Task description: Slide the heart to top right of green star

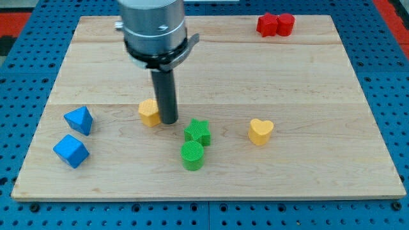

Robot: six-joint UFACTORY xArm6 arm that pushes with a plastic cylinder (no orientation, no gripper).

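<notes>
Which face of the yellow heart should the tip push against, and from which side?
Probably its lower-right flank: the yellow heart lies right of the green star, level with it. My tip sits left of the star, so circle round first.

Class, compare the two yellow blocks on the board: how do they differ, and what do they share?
The yellow heart stands alone at the view's right; the other yellow block sits beside my tip, partly hidden. The heart's shape is plain; the other's is not. Both are yellow.
</notes>
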